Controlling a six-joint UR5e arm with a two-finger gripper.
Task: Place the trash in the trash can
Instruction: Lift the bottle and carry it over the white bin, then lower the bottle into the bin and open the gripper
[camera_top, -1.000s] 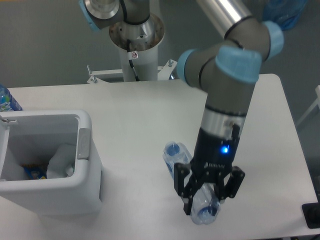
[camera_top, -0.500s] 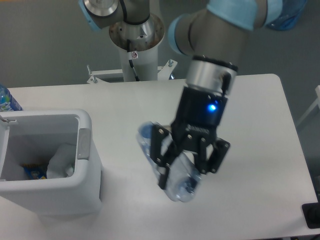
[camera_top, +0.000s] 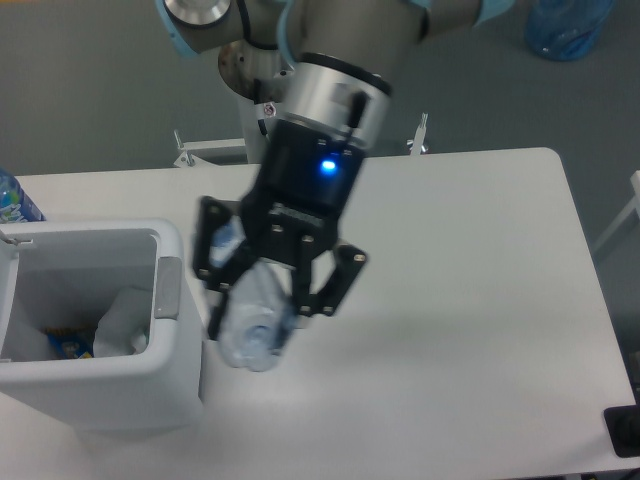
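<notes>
Gripper (camera_top: 262, 305) first: its black fingers are clamped around the long clear crushed plastic bottle (camera_top: 250, 325), which hangs lifted off the white counter (camera_top: 480, 300), tilted, its lower end blurred. Only one fixed view to go by.

A second ago that bottle was gripped low over the counter's near right part; half a second ago it was over the middle; now the arm has swept it left, and it hangs just beside the right wall of the white rectangular plastic bin (camera_top: 150, 375), close to the grey tab (camera_top: 167, 287) on its rim. So I'd say the carry is nearly done and the drop is next.

Inside the bin a crumpled translucent-white plastic wrapper (camera_top: 122, 320) already lies against the right wall, so one piece of trash looks dealt with.

For room: the bottle isn't yet over the opening, and from here I can't tell whether its lower end clears the thick rim. Behind the bin, the counter edge and a labelled bottle (camera_top: 12, 197) stand near.
</notes>
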